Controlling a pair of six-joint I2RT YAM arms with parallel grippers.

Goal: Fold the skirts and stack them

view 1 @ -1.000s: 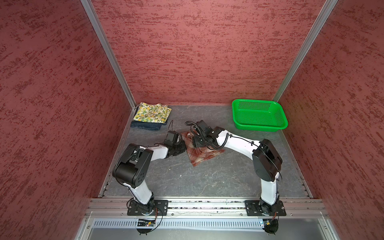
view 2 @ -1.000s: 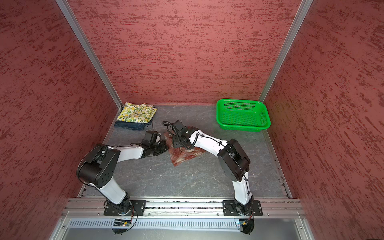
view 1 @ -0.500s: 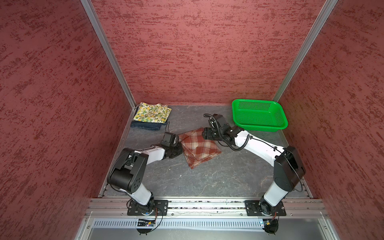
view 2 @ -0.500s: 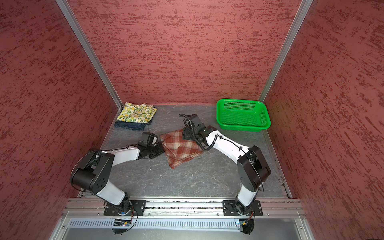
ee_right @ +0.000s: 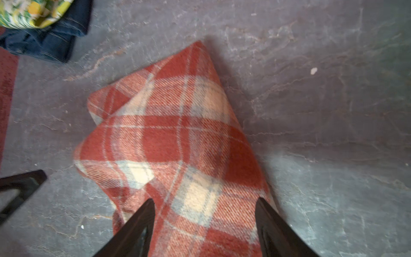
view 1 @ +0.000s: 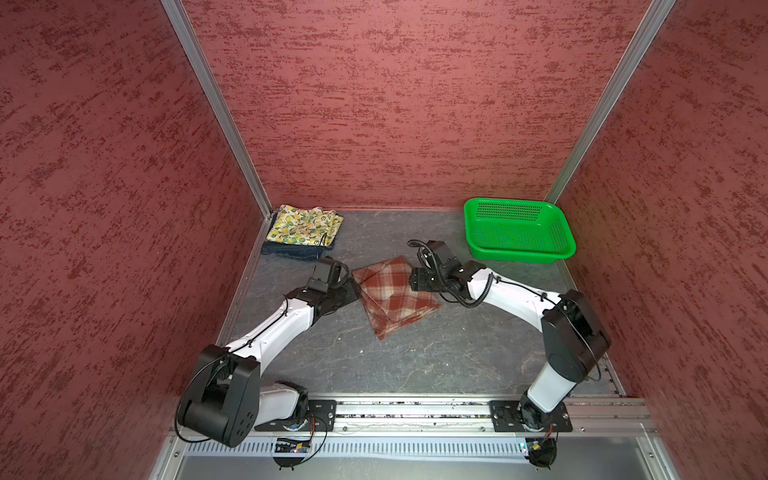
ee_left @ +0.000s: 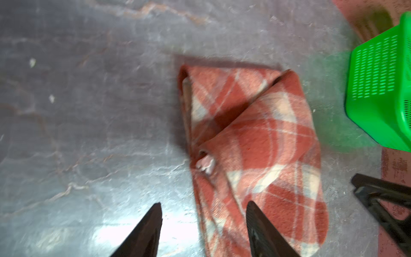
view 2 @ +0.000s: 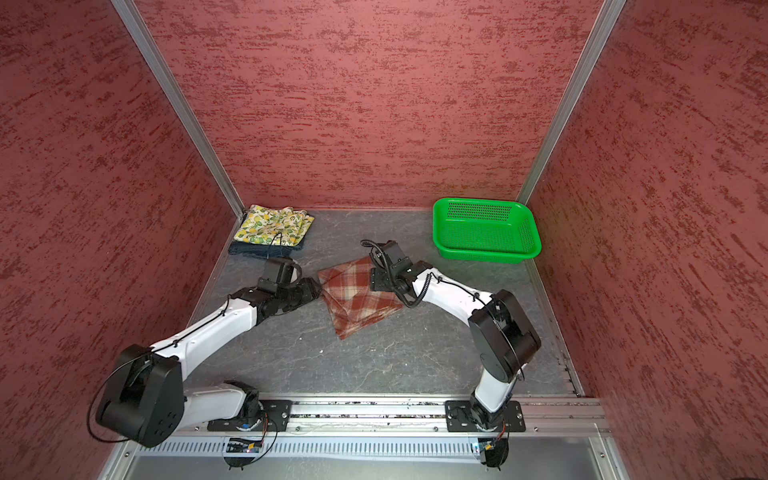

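Plaid skirt (view 1: pixel 395 295) lies folded flat at the middle of the desk (view 1: pixel 415 357). I read the left end effector (ee_left: pixel 203 208) spread at its edge, the right end effector (ee_right: pixel 204 201) spread above it.

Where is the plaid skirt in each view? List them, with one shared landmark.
In a top view: plaid skirt at the centre of the table.
In a top view: plaid skirt, same central spot.
Left wrist: plaid skirt just beyond the left gripper.
Right wrist: plaid skirt under the right gripper.
Landmark: green basket, absent only from right wrist.
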